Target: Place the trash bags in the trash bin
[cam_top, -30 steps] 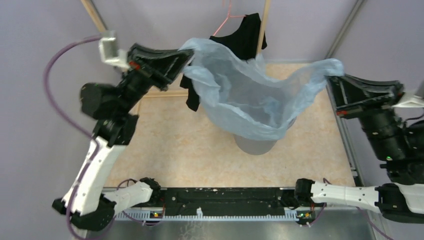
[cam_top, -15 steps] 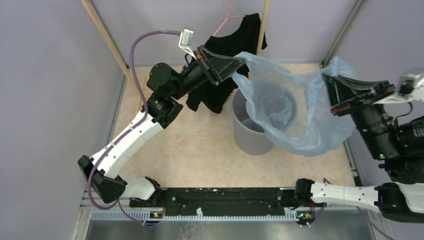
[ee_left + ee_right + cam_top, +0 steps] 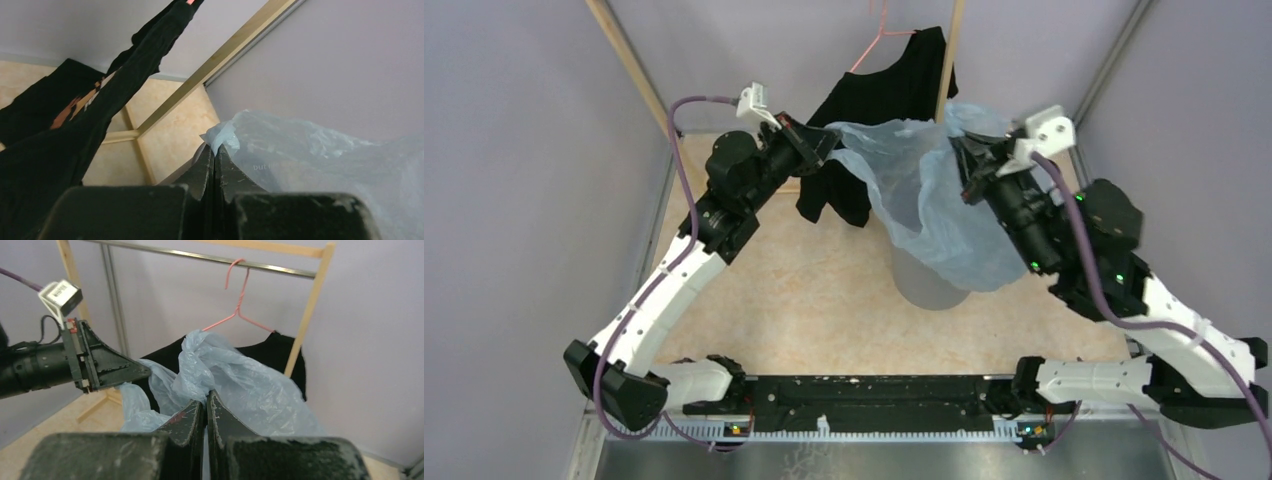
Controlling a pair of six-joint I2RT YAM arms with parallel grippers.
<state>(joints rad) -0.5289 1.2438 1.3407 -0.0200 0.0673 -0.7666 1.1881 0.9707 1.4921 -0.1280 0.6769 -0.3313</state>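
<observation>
While jaws pinch bag (image 3: 924, 200) edges, bin (image 3: 927, 288) beneath

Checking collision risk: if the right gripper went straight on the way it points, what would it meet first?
The pale blue trash bag the right gripper is shut on, bunched just ahead of its tips. Behind that film hangs the black shirt, probably next, though the depth between them is unclear.

Left claw (image 3: 832, 138), right claw (image 3: 961, 145) closer (bag (image 3: 924, 215) bunched)

Soft, even, shadowless light; wrist views blur only close up.
</observation>
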